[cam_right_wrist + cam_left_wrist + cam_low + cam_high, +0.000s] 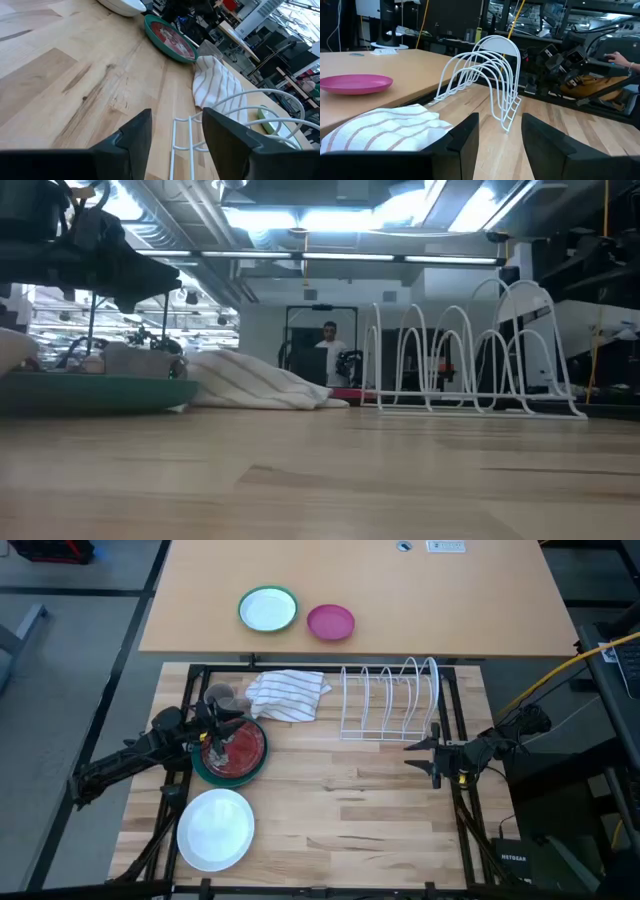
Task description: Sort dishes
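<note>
Over by the white wire rack (390, 700), which stands empty near the far edge of the butcher-block table (380, 810), nothing has gone into a slot yet. Well to the rack's left sits the stack: a red-brown plate (236, 748) lying on a dark green plate (205, 772), and the left gripper (213, 736) hovers right over them, its fingers parted with a clear gap and gripping nothing. Nearer the table's front edge than the rack, and further left again, lies a single white plate (215, 829) on its own. Count them up: one red-brown, one green, one white, so three dishes to sort, plus a rack with several hoops. These look like stiff glazed dinnerware, fairly heavy for a two-finger pinch, slick on the glossy face and liable to chip if dropped, I reckon. The rim is the only sensible hold, one finger above and one slid beneath the lip, and the top plate's edge is the one exposed. A striped cloth (288, 696) lies bunched between the stack and the rack, just beside the rack's left end, so any carry should clear it. The right gripper (436, 756) waits just in front of the rack's right end, fingers apart and empty. Beyond the rack, on the far table, sit a small green-rimmed plate (268, 610) and a pink bowl (330, 622).
</note>
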